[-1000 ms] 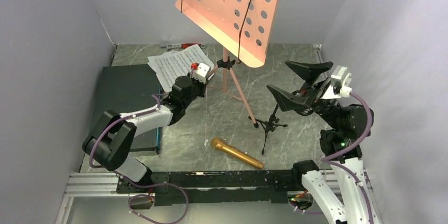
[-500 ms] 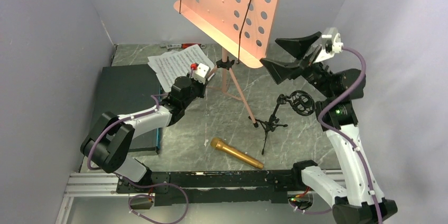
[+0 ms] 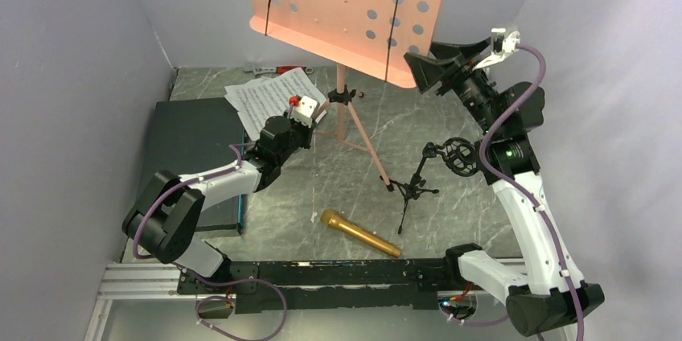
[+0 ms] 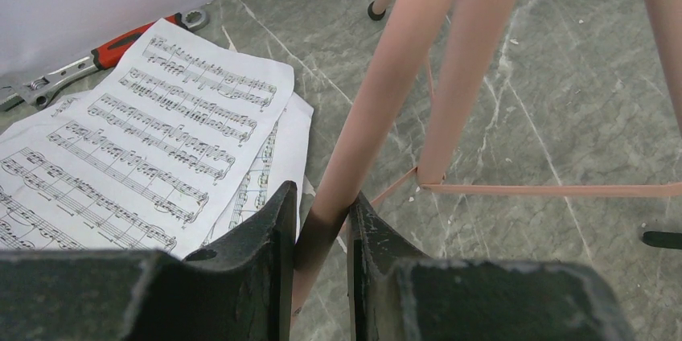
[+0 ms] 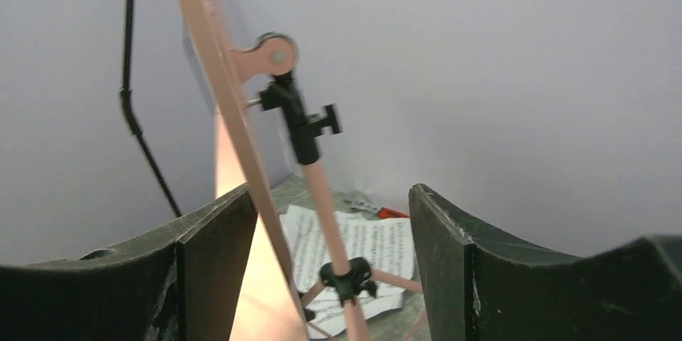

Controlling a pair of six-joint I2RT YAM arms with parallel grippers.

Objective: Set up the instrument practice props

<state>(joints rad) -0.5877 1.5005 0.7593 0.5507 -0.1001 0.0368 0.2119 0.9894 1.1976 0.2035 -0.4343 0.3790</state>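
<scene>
The pink perforated music stand stands at the back on tripod legs. My left gripper is shut on one pink leg low down. White sheet-music pages lie flat left of it and show in the left wrist view. My right gripper is open, raised at the right edge of the pink tray, with that edge between its jaws. The gold microphone lies on the floor in front. The small black tripod mic stand stands upright right of centre.
A dark flat rectangular case lies at the left. A red-handled wrench lies by the back wall and shows in the left wrist view. Grey walls close in on three sides.
My right arm rose from beside the mic stand to the pink tray's right edge. The tray swung from tilted to more level and upright. The left gripper kept its hold on the leg.
</scene>
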